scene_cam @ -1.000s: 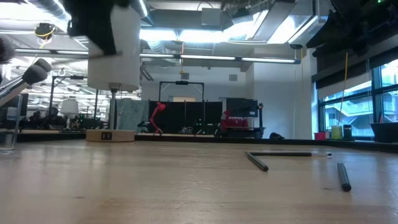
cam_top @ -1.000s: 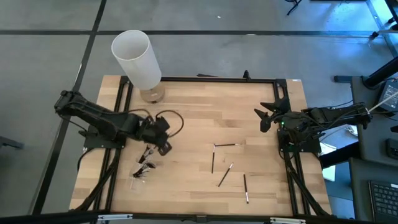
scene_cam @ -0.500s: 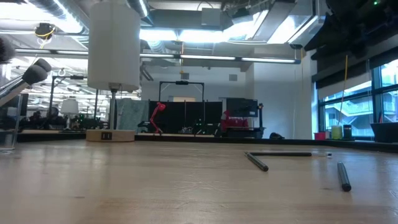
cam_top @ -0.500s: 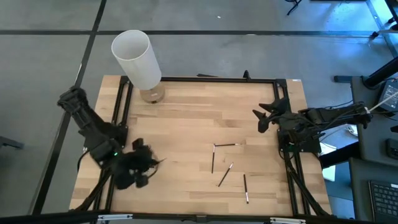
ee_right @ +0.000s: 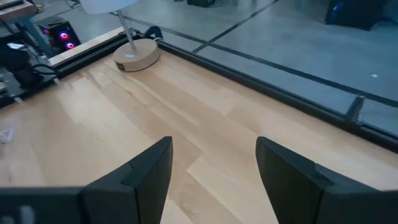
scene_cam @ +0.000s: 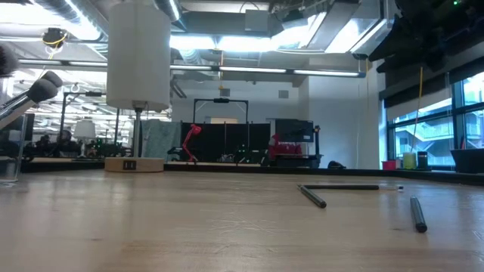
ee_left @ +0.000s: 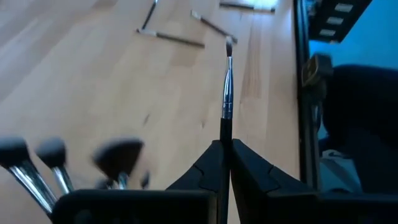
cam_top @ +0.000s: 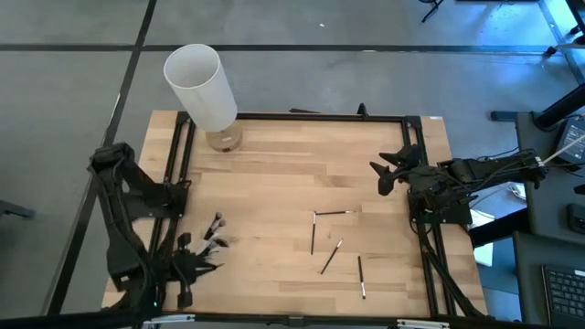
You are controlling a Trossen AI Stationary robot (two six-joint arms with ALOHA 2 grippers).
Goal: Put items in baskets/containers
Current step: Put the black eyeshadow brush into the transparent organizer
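— Where's the left gripper [ee_left: 225, 149]?

— At the table's [cam_top: 274, 174] near-left corner, clamped on one thin brush [ee_left: 227, 81]. Beside it, brushes [cam_top: 214, 233] stand bunched in a clear cup I can barely make out.

— And mid-table?

— Four loose brushes [cam_top: 331, 258] lie flat.

— The right gripper [ee_right: 211, 168]?

— Parked at the right edge, fingers spread, holding nothing.

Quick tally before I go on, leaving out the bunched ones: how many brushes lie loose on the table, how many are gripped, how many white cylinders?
Loose brushes on the table: 4
Brush held in the left gripper: 1
White cylinder: 1
Total: 6
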